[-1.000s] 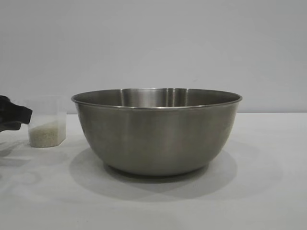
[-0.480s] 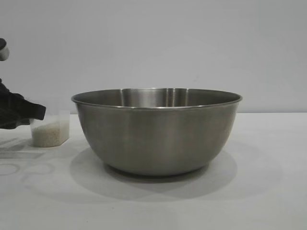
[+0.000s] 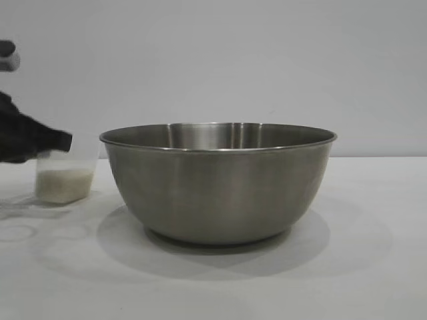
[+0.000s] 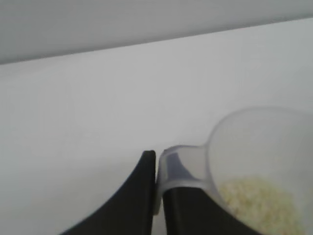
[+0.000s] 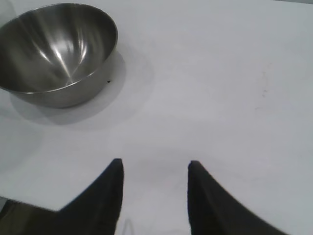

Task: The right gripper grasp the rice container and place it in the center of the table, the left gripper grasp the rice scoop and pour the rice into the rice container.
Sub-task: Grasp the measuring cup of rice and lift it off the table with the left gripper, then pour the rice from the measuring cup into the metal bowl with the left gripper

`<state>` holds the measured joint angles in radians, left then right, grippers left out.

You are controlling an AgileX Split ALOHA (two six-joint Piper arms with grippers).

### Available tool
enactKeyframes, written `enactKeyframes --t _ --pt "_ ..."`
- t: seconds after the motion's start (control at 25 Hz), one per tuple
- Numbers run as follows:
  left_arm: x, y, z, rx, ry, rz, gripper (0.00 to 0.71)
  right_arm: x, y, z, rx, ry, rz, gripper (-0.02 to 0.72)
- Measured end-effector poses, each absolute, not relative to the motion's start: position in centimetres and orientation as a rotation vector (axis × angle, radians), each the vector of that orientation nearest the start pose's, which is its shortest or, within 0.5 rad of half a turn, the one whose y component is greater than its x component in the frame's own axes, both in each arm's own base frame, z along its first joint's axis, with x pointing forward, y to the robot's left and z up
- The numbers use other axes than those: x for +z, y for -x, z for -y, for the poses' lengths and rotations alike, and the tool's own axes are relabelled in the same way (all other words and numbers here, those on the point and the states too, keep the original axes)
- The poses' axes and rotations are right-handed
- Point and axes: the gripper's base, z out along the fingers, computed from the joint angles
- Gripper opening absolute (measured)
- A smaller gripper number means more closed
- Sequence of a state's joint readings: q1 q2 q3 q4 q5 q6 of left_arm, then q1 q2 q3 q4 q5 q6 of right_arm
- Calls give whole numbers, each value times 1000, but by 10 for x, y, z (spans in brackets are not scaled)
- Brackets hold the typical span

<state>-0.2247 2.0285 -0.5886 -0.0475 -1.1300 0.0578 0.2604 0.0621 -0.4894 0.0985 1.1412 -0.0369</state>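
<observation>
The rice container (image 3: 217,183), a large steel bowl, stands upright in the middle of the table (image 3: 373,267); it is empty inside in the right wrist view (image 5: 56,49). Left of it is the rice scoop (image 3: 65,177), a clear plastic cup with a pale layer of rice (image 3: 63,185) in its bottom, low at the table surface. My left gripper (image 3: 65,141) reaches in from the left edge and is shut on the scoop's side handle (image 4: 178,169); the rice (image 4: 259,203) shows inside the cup. My right gripper (image 5: 154,166) hangs open over bare table, well apart from the bowl.
A plain grey wall (image 3: 267,60) runs behind the table. Bare white tabletop lies in front of the bowl and to its right. The table's near edge (image 5: 29,203) shows beside my right gripper's fingers.
My left gripper moved right over the scoop's handle and shut on it. The scoop turned and shifted slightly. Bowl and right gripper stayed still.
</observation>
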Motion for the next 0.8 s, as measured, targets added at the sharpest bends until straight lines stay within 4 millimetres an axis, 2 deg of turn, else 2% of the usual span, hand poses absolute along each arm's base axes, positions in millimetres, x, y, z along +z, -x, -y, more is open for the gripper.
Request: enactKeyframes --t 0.12,0.32,0.8 --pt "124 -316 75 -81 -337 -1685 0 269 1 -8 247 332 -2178 267" --pt "149 -309 90 -13 -683 -1499 0 269 1 -8 247 332 -2178 267" --pt "160 -301 106 81 -1027 -1264 0 269 1 -8 247 332 -2178 267"
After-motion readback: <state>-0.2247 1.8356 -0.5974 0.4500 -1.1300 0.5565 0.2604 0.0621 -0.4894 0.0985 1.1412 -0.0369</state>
